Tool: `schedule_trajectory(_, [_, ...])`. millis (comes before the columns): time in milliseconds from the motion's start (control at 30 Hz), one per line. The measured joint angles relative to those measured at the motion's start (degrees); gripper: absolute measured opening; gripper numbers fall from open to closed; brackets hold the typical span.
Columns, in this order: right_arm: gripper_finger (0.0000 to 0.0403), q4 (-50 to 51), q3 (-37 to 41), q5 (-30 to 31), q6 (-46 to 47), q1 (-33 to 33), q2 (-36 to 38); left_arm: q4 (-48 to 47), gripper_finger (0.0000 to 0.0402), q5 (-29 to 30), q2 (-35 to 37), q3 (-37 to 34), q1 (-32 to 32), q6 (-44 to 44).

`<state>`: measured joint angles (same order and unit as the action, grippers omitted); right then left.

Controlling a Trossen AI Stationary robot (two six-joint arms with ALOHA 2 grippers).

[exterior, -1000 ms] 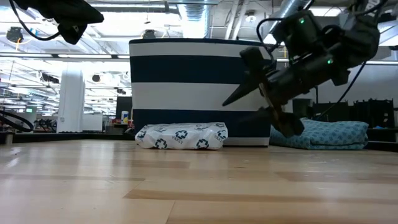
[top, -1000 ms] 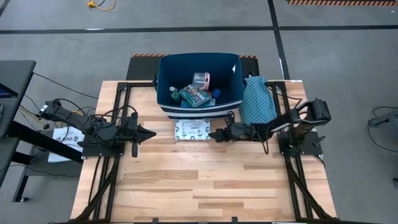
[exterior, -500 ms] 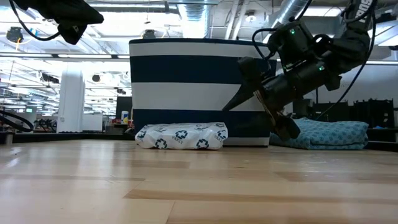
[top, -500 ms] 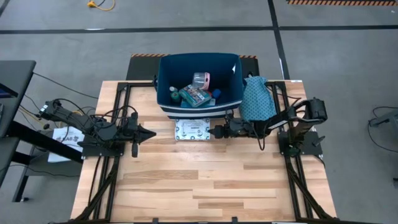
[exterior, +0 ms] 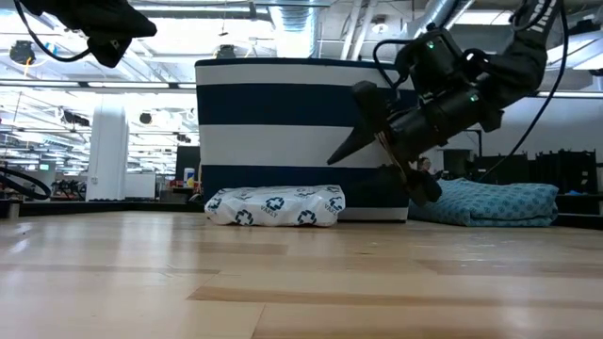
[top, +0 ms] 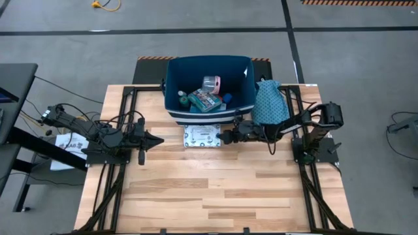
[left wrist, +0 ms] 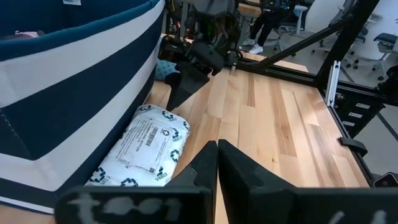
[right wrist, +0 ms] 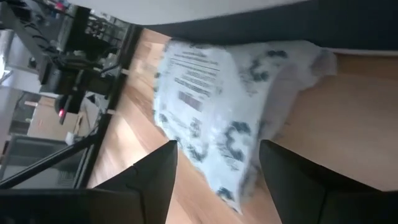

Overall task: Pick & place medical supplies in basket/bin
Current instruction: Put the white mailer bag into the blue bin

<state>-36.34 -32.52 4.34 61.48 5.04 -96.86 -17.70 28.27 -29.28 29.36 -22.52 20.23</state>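
Currently: white-and-teal packet [top: 202, 136] flat on table [top: 215, 196], against striped bin [top: 209, 115], just ahead of right gripper [top: 224, 138]; fingers spread, holding nothing, raised off wood. Left gripper [top: 157, 140] clenched, empty, well apart.

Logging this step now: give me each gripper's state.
Left gripper: shut, empty, parked at the table's left side.
Right gripper: open, holding nothing, just off the packet lying against the bin.

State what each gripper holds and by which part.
Nothing is held. The right gripper has open jaws beside the white packet, not on it; the left gripper is shut and empty.
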Motion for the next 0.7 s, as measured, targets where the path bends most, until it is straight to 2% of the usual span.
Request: schedule_trajectory(700, [0.0221,3.54,-0.98,-1.51,0.3,0.0,0.0,-2.42,0.0,-0.17,0.0,0.0,0.0,-0.02])
